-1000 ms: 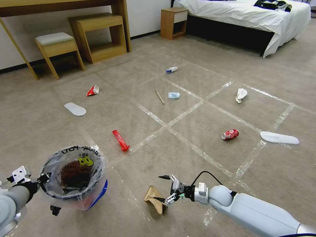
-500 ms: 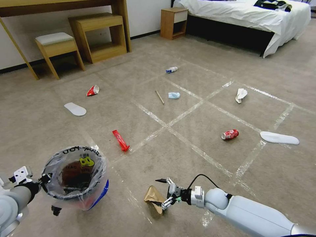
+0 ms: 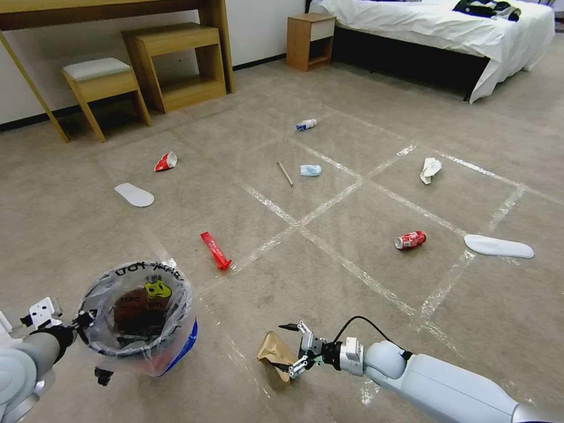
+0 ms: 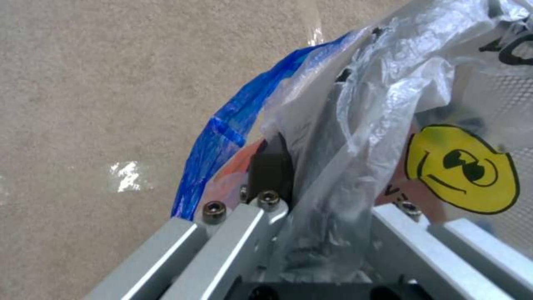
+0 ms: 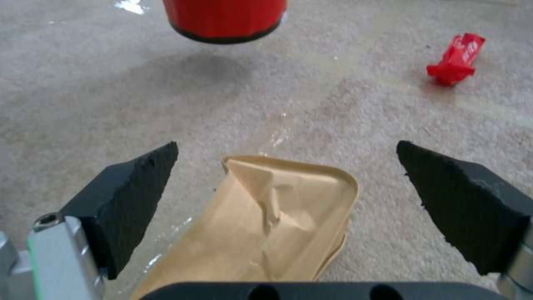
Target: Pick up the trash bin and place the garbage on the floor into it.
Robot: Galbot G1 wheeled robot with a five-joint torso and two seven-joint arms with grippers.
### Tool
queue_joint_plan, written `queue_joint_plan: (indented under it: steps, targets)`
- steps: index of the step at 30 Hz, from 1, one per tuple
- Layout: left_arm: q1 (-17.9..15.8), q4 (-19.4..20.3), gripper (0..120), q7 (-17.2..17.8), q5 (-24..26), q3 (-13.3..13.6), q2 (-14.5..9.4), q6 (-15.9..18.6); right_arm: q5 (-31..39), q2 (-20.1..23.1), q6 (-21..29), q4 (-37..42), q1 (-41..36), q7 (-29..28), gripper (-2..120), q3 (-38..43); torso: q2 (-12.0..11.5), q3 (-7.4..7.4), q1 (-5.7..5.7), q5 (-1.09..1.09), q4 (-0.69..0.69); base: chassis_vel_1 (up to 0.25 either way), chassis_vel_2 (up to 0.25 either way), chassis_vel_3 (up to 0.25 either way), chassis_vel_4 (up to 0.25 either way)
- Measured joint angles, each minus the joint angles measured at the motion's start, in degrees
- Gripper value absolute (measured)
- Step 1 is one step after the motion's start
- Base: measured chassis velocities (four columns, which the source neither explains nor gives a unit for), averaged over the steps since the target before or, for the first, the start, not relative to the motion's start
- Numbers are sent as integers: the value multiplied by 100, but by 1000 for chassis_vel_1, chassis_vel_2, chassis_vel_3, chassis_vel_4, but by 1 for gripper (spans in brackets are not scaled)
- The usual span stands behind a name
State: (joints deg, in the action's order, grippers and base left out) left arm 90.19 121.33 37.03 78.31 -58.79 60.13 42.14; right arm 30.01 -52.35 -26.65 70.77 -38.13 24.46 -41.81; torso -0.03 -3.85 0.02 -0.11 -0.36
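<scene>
Your right gripper point(image 5: 289, 183) is wide open, paper bag point(image 5: 266, 221) between its pads, near end cut off. Left gripper point(image 4: 311, 233) clamps the trash bin point(image 3: 138, 317) rim; contents probably dark scraps.

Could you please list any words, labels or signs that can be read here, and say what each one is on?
"YOU", upside down: black letters on the trash bin liner's far rim.
Other black liner lettering: not readable.
Yellow cartoon-face sign, wordless, on the liner.
Crushed red can: white marking too small to read.

Bin liner point(image 3: 176, 294) — "YOU" (mirrored) at rim.
</scene>
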Motion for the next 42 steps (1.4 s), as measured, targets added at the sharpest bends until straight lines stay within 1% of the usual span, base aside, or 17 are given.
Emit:
queue_joint_plan:
  steps: [3,11,17,27,42]
  targets:
    - [-16,0,0,-1,-12,48,24,0,-25,-95,-14,-169,-22,-6,100,-16,0,0,0,0,0,0,0,0,0]
    - [-7,-5,0,-36,-55,62,37,0,-49,-251,-33,-475,-90,-18,100,-2,0,0,0,0,0,0,0,0,0]
    - [-5,-4,0,-44,-83,89,59,0,-66,-295,-57,-627,-200,-12,100,74,0,0,0,0,0,0,0,0,0]
    - [-28,2,0,-60,-144,170,82,0,-161,-318,-113,-752,-577,5,100,293,0,0,0,1,0,0,0,0,0]
    - [17,94,0,-72,-151,182,88,0,-160,-381,-74,-709,-661,-94,100,260,0,0,0,0,0,0,0,0,0]
